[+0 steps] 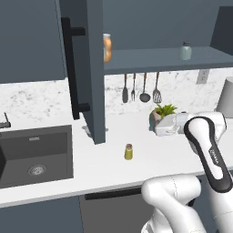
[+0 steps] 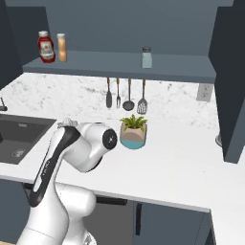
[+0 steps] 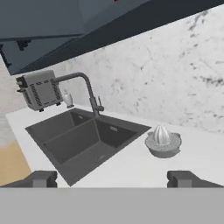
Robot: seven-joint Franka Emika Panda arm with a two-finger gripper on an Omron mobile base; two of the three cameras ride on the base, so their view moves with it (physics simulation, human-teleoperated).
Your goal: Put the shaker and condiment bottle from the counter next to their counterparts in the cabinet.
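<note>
A kitchen — sink (image 3: 87, 140), hanging utensils (image 1: 141, 88), marble-like counter (image 1: 173, 150), toaster (image 3: 40, 90).

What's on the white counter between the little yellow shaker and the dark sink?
Bare worktop lies between the small yellow-olive shaker and the dark sink, seen in the left base view.

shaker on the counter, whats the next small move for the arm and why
Probably swing the hand toward the shaker: it stands alone on the counter, ungrasped, while the hand view faces the sink with the jaws spread wide and empty. The orange condiment bottle already sits in the cabinet.
</note>
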